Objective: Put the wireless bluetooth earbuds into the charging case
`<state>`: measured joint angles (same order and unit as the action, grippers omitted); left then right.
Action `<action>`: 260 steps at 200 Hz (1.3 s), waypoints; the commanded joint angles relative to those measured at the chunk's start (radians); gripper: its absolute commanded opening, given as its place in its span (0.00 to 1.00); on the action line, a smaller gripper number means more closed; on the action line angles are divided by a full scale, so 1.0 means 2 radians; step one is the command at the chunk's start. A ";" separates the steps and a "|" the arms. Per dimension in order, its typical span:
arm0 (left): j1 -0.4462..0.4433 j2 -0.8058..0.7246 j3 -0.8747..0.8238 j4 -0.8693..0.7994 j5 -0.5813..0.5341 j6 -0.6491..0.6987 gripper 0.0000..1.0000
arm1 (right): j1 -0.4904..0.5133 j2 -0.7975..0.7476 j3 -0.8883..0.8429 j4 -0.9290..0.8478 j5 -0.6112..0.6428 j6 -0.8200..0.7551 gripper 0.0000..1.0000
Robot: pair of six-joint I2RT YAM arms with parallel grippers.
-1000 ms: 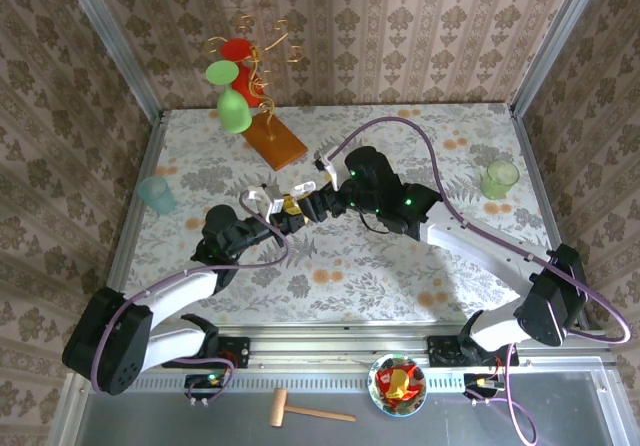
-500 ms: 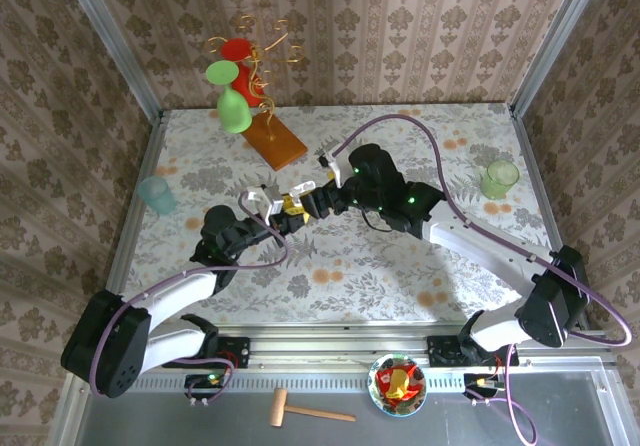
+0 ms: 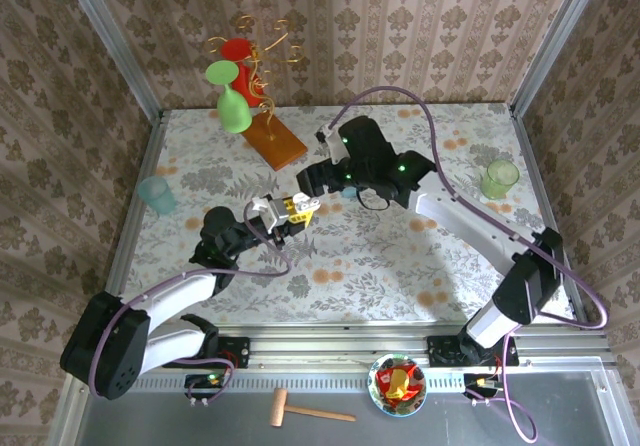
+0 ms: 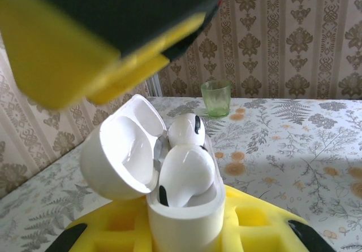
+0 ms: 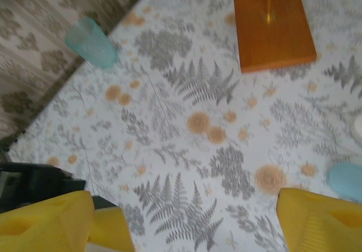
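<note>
Nothing to read here: no lettering, brand mark or number comes through on any surface. The white charging case (image 4: 184, 221), low in the centre of the left wrist view, shows a plain glossy shell with no print on the side facing us. The right wrist view is soft and blurred, so any fine print down there may simply be too faint to make out.
</note>
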<state>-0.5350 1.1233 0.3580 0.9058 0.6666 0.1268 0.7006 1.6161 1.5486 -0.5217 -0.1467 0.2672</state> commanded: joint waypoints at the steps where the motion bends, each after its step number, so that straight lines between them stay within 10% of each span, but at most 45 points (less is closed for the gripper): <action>1: 0.001 -0.016 -0.004 0.001 0.009 0.032 0.05 | 0.002 0.025 0.033 -0.096 0.006 -0.012 0.85; 77: 0.003 -0.020 0.009 -0.029 -0.031 -0.004 0.05 | 0.002 -0.016 -0.002 -0.102 -0.016 -0.068 0.86; 118: 0.007 -0.023 0.018 -0.049 0.040 -0.038 0.06 | -0.010 -0.104 -0.093 0.007 -0.051 -0.089 0.87; 200: -0.005 -0.050 0.042 -0.158 0.144 0.008 0.04 | -0.005 -0.204 -0.196 -0.037 -0.187 -0.494 0.64; 260: -0.013 -0.048 0.046 -0.161 0.161 0.018 0.04 | 0.017 -0.135 -0.134 -0.087 -0.173 -0.543 0.54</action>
<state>-0.5545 1.0382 0.4168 0.5938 0.9451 0.1291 0.7177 1.3014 1.2156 -0.6254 -0.4644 -0.7326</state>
